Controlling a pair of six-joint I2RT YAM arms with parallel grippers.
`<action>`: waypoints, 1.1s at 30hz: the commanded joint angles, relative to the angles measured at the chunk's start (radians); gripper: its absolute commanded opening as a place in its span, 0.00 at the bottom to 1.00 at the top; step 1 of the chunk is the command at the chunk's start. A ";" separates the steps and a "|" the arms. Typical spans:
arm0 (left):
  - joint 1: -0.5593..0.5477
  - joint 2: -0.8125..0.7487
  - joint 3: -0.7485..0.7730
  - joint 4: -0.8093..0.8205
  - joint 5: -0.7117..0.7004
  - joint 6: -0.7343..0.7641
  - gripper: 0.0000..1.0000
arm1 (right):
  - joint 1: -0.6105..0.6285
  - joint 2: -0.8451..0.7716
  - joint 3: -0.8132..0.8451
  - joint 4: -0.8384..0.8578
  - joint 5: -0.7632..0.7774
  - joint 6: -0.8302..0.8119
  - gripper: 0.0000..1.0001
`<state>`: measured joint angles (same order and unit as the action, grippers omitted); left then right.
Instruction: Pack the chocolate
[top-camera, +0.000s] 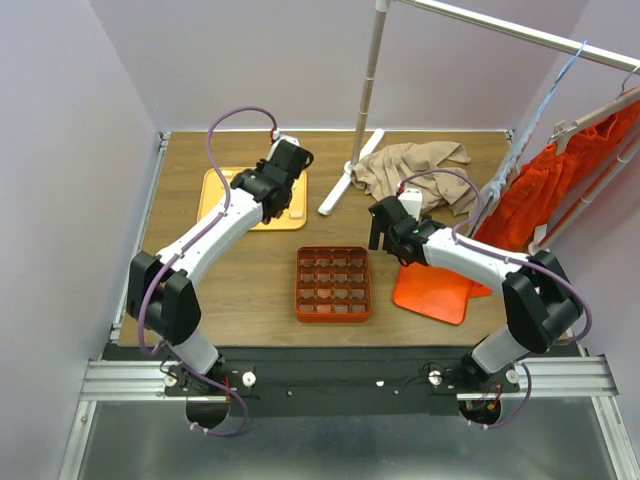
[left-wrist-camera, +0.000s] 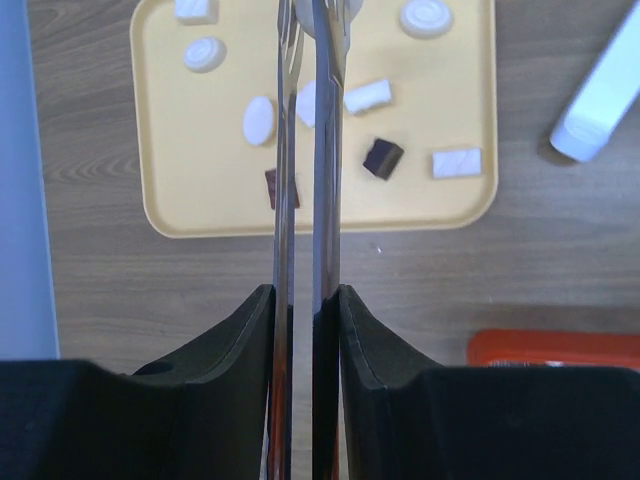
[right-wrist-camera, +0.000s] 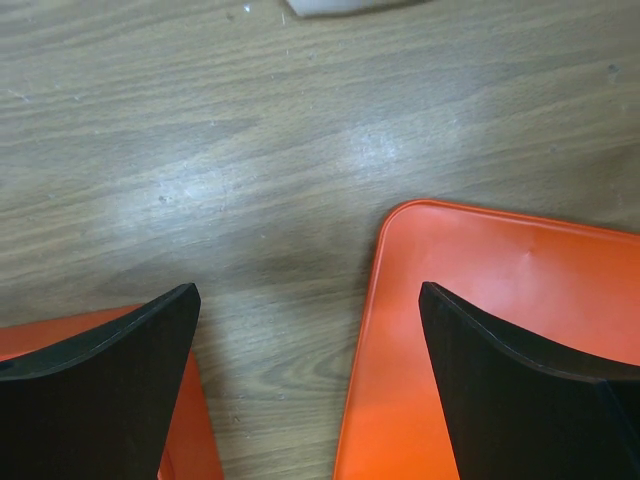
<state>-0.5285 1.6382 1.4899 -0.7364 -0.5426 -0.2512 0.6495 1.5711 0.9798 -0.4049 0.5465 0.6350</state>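
Over the yellow tray (left-wrist-camera: 200, 205), where the chocolate (left-wrist-camera: 383, 157) lies scattered, the left end effector (left-wrist-camera: 304, 12) holds its thin blades nearly together; a poor pinch could flick a lump onto the desk (left-wrist-camera: 150, 290). Beside the gridded box (top-camera: 333, 283), the right end effector (right-wrist-camera: 307, 290) gapes empty.

My left arm (top-camera: 215, 235) and right arm (top-camera: 465, 255) have white tubes and black joints, each with a purple cable (top-camera: 210, 140). My left gripper (left-wrist-camera: 305, 30) has thin, shiny metal blades (left-wrist-camera: 285, 150). My right gripper (right-wrist-camera: 308, 290) has broad, matte black fingers (right-wrist-camera: 110, 380).
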 joint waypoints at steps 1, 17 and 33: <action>-0.097 -0.113 -0.065 -0.055 -0.026 0.006 0.00 | 0.001 -0.069 0.051 -0.002 0.081 -0.054 1.00; -0.484 -0.365 -0.213 -0.164 0.110 -0.196 0.00 | -0.200 -0.117 0.103 -0.003 -0.049 -0.048 1.00; -0.671 -0.290 -0.286 -0.084 0.150 -0.227 0.00 | -0.215 -0.160 0.051 -0.005 -0.026 -0.020 1.00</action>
<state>-1.1896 1.3243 1.2167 -0.8391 -0.3943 -0.4625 0.4385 1.4361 1.0512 -0.4053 0.5083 0.6056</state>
